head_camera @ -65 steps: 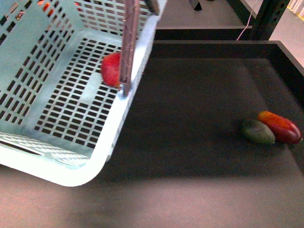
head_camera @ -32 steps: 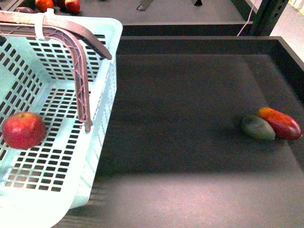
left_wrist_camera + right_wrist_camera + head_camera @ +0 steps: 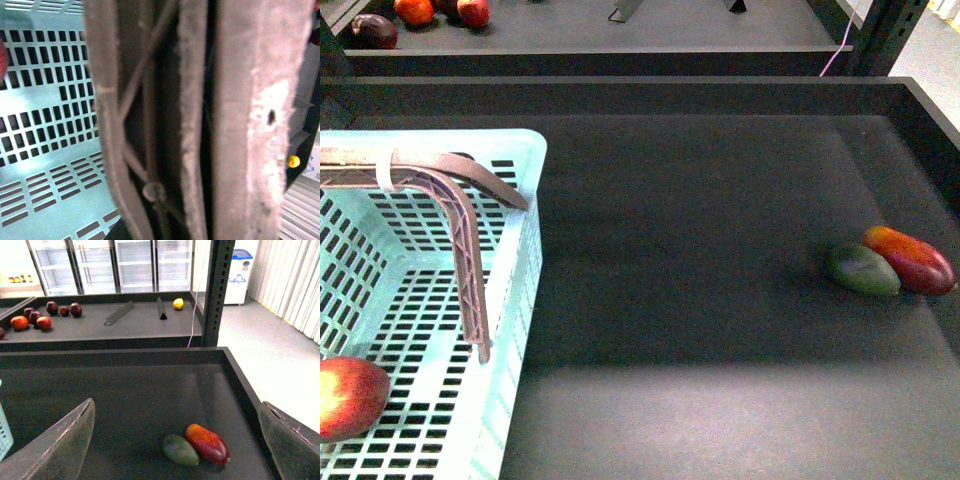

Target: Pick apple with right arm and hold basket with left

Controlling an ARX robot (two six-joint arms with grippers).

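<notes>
Apple (image 3: 348,397) cut off inside basket (image 3: 510,300), right tool (image 3: 175,440) wide open, left tool unreadable

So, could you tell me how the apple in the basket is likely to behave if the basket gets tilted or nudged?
The apple looks round and smooth, lying loose on the slotted floor of the basket, so it would probably roll toward whichever side dips. The walls should likely stop it. It seems firm, though a hard knock could bruise it.

Right gripper (image 3: 175,440): my wrist view shows both fingers spread wide, nothing between them, raised above the surface.
Left gripper (image 3: 215,125): fills my wrist view, blurred; finger state unreadable.
Front view: neither arm visible.
</notes>
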